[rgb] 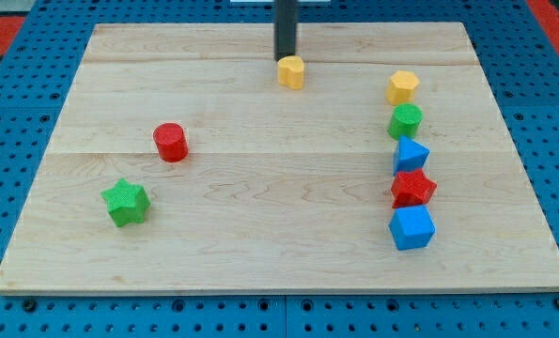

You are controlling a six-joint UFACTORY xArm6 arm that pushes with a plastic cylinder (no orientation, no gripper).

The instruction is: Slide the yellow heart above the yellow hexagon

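Nearest the camera, at the view's bottom right, sits the blue cube (411,227) on the wooden desk (260,225).

No gripper on this arm, so no open/closed state to give; just my tip (286,58), the lower end of the dark rod, at the view's top centre. It's touching or just abt touching the yellow heart (291,71), on the heart's upper-left side; can't tell for sure if there's contact.

Yellow heart lies near the desk's top edge, centre. Yellow hexagon (403,87) is well apart from it, twd the view's right and slightly lower.

From the hexagon a column of blocks runs down the right side: green cylinder just below it, nearly touching; then a blue block (411,154), shape unclear; then the red star (412,188), touching or overlapping the blue one above; then the blue cube at the bottom.

On the view's left, well apart from everything else: red cylinder (170,142), and below-left of it the green star (126,202).
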